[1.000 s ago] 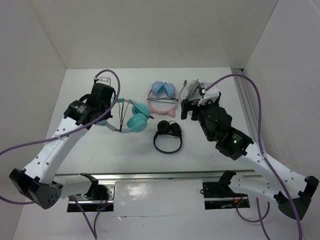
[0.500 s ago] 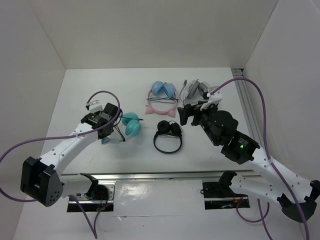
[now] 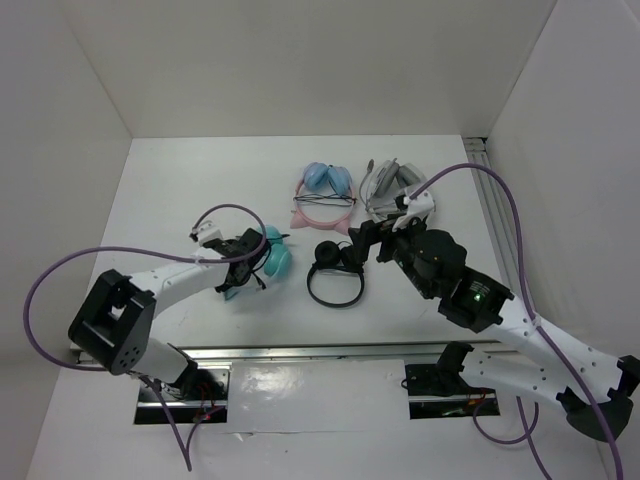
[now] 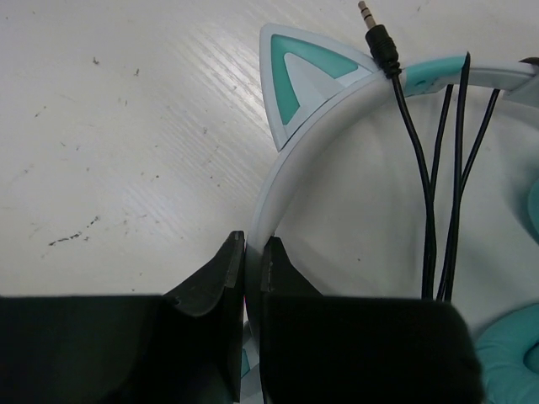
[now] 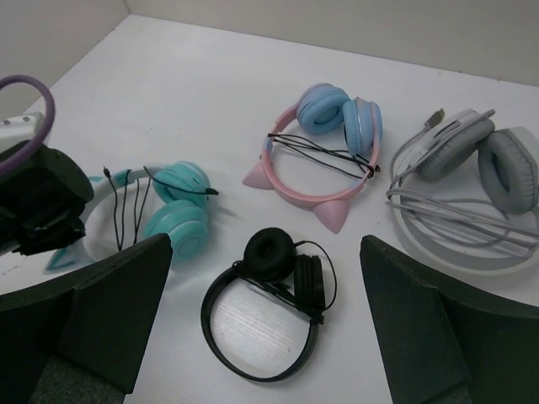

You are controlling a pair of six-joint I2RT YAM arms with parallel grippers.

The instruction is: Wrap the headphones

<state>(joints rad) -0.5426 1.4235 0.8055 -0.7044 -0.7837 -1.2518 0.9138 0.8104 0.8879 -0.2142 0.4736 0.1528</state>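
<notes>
Top external: fixed, high behind both arm bases, facing down and forward; whole desk [image 3: 170, 180] in frame, distant.
Left wrist: looks past the left hand [image 4: 252, 248], very near the desk; the headphones [image 4: 337, 93] fill the frame.
Right wrist: raised, oblique, facing the far left corner; own fingers [image 5: 101, 311] at both lower corners.
Shared: the headphones, all three views; black headset [image 3: 345, 258], top external and right wrist only.

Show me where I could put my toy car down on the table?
Bare table lies in the far left corner, between the left wall and the teal headphones, and along the back wall behind the pink headphones. The middle is crowded: teal, pink, grey headphones and black headphones sit close together.
</notes>
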